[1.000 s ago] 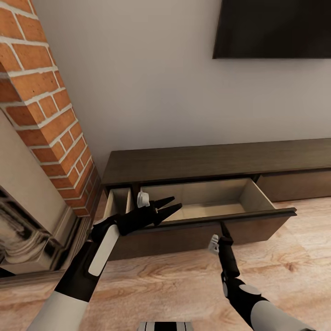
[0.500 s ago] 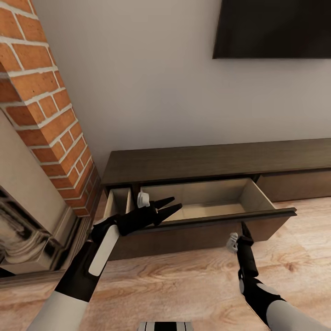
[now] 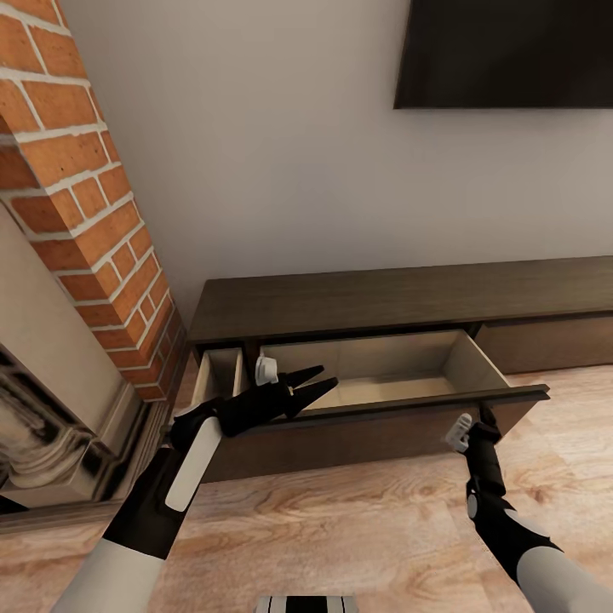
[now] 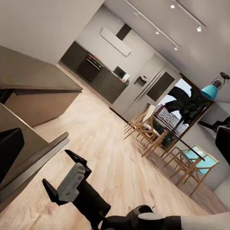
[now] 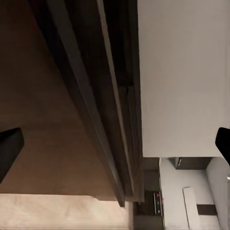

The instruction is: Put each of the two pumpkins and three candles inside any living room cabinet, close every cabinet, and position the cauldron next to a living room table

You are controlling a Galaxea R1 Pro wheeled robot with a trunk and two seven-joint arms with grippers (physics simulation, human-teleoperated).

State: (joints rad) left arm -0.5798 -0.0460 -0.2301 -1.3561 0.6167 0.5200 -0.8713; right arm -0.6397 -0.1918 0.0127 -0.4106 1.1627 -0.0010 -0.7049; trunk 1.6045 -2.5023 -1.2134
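Note:
The long dark-brown cabinet (image 3: 400,298) stands against the wall with its wide drawer (image 3: 383,387) pulled out. The part of the drawer's tan inside that I can see is bare. A narrow drawer (image 3: 217,375) at the cabinet's left end is also out. My left gripper (image 3: 313,383) hovers open over the wide drawer's front left corner. My right gripper (image 3: 485,419) is open against the drawer front near its right end, just under the top edge, and the open right gripper (image 4: 56,168) also appears in the left wrist view. The drawer front (image 5: 72,96) is ahead of its spread fingers. Pumpkins, candles and cauldron are out of view.
A red brick column (image 3: 85,213) and the ornate fireplace surround (image 3: 51,434) stand close on my left. A dark TV (image 3: 502,51) hangs above the cabinet. Wood floor (image 3: 340,528) lies under my arms. Far off are dining chairs (image 4: 148,132) and a kitchen.
My right gripper has slid to the right along the drawer front, from near its middle toward its right end. The left arm and the drawers have not moved.

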